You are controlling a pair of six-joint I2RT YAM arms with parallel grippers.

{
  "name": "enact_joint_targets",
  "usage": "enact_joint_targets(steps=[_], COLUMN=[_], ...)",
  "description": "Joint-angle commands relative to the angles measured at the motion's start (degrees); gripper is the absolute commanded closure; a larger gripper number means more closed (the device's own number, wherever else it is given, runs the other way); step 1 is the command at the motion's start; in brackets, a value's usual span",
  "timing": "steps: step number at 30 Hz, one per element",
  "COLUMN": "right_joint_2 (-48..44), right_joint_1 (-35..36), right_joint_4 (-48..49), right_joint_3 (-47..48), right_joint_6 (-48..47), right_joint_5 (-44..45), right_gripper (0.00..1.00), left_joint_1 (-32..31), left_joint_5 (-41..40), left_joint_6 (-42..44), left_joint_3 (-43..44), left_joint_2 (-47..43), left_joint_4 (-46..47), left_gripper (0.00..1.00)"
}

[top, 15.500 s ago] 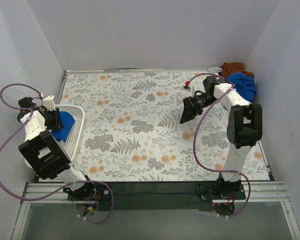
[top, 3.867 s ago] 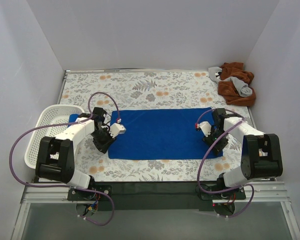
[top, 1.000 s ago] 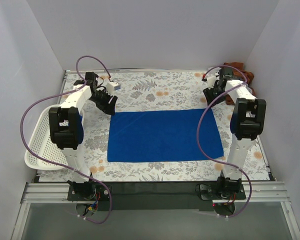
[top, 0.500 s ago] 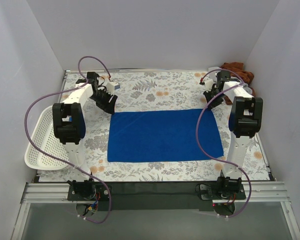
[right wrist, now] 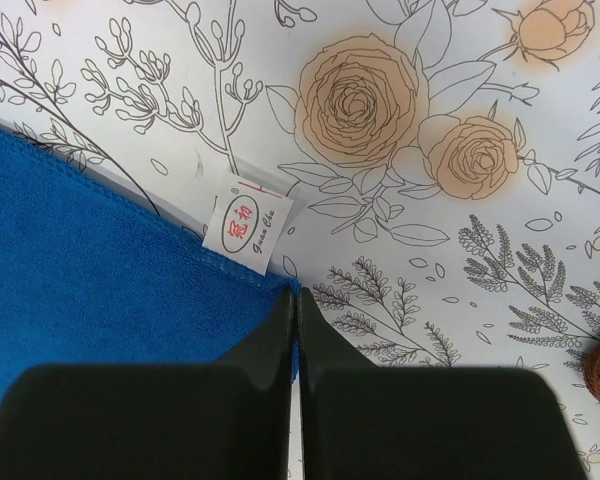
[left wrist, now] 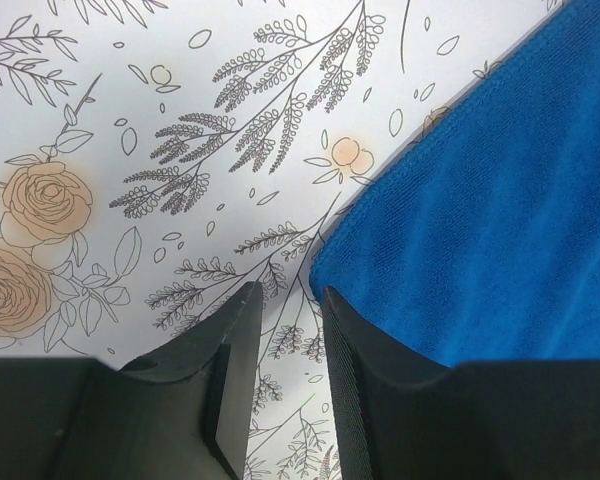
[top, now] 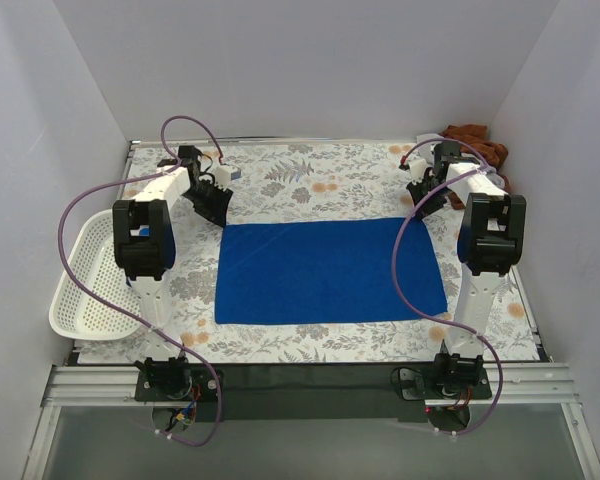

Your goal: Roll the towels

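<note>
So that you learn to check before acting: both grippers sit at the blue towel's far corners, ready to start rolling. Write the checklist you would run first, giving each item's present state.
1. The towel lies flat and unfolded: ok.
2. The left gripper and the right gripper are at its far corners: ok.
3. The right gripper is shut on its corner, beside the label: ok, a blue sliver shows between its fingers.
4. The left gripper has its corner: not ok. Its jaws are narrowly apart, only tabletop shows in the gap, and the corner lies beside one finger.
5. The basket is apart from the towel: ok.
6. The right grip is firm: cannot tell.
</note>
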Motion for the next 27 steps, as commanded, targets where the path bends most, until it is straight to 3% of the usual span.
enact_joint_targets(steps=[1, 6, 14, 21, 25, 27], right_joint_2=[-1.9, -1.8, -1.8, -1.5, -1.7, -1.6], right_joint_1=[-0.2, -0.2, -0.2, -0.2, -0.2, -0.2], right_joint_4=[-1.5, -1.9, -2.6, -2.8, -2.9, -2.9], right_joint_3=[1.3, 1.7, 1.9, 2.0, 2.2, 2.4], right_joint_6=[-0.3, -0.3, -0.7, -0.9, -1.1, -1.1], right_joint_5=[-0.7, -1.0, -0.7, -0.5, -0.5, -0.5], right_gripper=[0.99, 0.99, 0.99, 0.99, 0.99, 0.99], left_joint_1=[0.3, -0.1, -1.3, -1.5, -1.4, -1.2], left_joint_5=[0.7, 1.0, 1.6, 3.9, 2.5, 0.4], left_joint_6=[0.2, 0.7, 1.1, 0.8, 0.9, 0.7], left_joint_3=[0.9, 0.0, -0.9, -1.8, -1.6, 0.1], left_joint_2=[-0.2, 0.6, 1.6, 2.2, 2.1, 2.2], left_joint_4=[1.0, 0.9, 0.9, 0.3, 0.6, 1.0], left_gripper=[0.71, 0.67, 0.7, 0.82, 1.0, 1.0])
